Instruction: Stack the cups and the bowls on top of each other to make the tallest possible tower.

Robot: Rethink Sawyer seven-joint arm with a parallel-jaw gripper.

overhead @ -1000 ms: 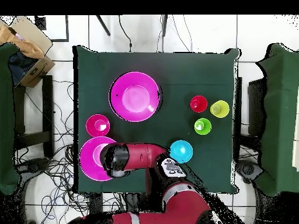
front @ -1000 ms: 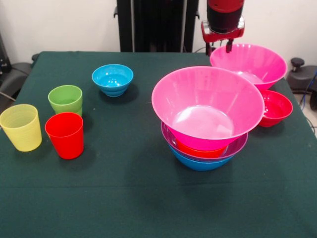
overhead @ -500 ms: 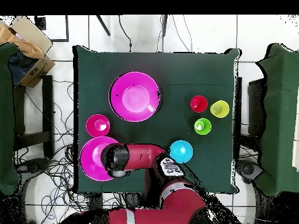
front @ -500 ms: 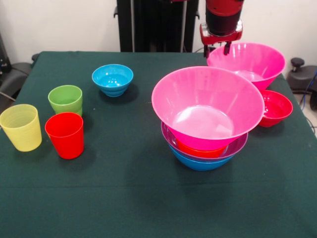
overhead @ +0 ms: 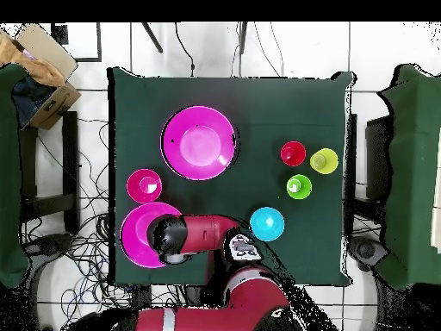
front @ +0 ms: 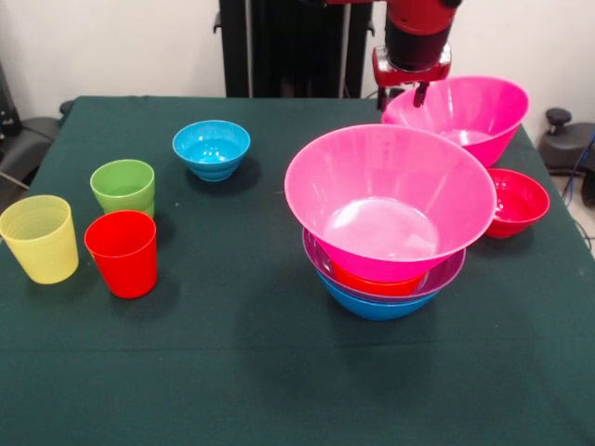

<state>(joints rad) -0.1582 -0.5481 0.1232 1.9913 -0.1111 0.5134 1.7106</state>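
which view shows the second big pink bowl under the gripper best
The front view. The second big pink bowl shows its tilted rim and inside, with the gripper at its rim. In the overhead view the arm covers part of that bowl, and its tilt cannot be seen.

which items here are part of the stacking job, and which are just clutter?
Job:
- tower: big pink bowl on top, purple, orange and blue under it
- second pink bowl, tilted at the pincer
- crimson bowl
- cyan bowl
- green cup, red cup, yellow cup

Lying about:
- cardboard box off the table
- floor cables
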